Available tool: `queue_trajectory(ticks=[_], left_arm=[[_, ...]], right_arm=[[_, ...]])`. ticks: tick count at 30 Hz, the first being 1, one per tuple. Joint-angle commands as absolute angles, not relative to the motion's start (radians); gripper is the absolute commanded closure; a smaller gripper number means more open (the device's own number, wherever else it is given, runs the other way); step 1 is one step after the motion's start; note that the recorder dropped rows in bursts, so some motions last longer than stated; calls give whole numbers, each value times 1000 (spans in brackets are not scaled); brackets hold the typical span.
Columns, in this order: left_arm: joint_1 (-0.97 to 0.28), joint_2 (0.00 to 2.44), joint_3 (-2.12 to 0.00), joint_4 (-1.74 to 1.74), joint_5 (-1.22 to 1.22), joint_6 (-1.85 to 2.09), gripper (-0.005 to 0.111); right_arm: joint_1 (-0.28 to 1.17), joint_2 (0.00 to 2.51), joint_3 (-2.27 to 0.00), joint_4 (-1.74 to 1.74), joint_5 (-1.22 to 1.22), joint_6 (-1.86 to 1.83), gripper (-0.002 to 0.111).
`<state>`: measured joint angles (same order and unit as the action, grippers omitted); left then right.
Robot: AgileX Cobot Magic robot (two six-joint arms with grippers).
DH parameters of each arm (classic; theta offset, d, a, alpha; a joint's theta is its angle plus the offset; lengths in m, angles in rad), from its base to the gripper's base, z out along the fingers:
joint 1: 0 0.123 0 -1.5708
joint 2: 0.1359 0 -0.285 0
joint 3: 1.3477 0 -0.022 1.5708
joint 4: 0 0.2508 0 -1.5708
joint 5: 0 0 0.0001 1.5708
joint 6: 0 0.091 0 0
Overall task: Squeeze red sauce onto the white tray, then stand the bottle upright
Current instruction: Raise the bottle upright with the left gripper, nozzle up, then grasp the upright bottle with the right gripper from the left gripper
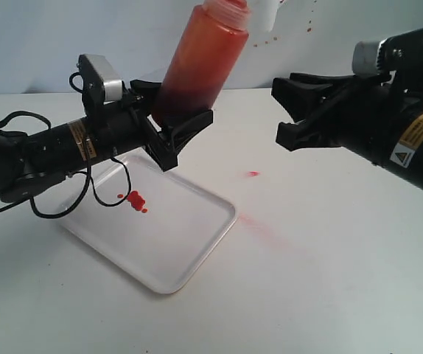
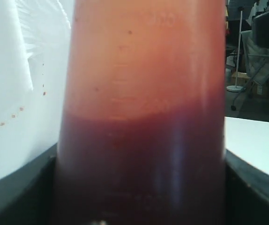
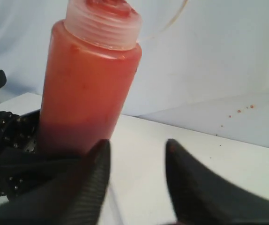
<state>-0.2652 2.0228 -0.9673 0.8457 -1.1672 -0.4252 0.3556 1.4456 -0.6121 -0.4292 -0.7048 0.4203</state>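
Above one end of the white tray (image 1: 189, 240), leaning the bottle (image 1: 204, 59) slightly with its nozzle cropped off up top, clamping its dark lower part in the left gripper (image 1: 175, 122), hanging the right gripper (image 1: 281, 112) well apart, jaws parted, touching nothing.

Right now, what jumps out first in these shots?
The sauce bottle, cap end up, gripped at its base by the left end effector, in the air by the white tray. Red sauce blobs sit on the tray; one red drop lies on the table beside it.
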Motion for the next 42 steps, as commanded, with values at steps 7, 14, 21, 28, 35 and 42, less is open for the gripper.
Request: queue_trajectory(ticks=[7, 14, 21, 28, 35, 42], left_arm=[[-281, 2014, -982, 797, -1221, -519, 107], [-349, 2052, -1006, 798, -1221, -517, 107], [-400, 2116, -1062, 829, -1221, -517, 107], [-409, 2145, -1081, 825, -1221, -519, 107], [-410, 2145, -1099, 869, -1221, -519, 107], [-410, 2145, -1099, 869, -1221, -519, 107]], right_arm=[[351, 1511, -607, -429, -751, 430, 3], [351, 1624, -607, -449, -1021, 481, 3], [351, 1667, -607, -446, -1077, 479, 3], [351, 1668, -626, -368, -1083, 434, 3], [351, 1668, -701, -446, -983, 516, 3], [351, 1691, -712, -448, -948, 586, 4]])
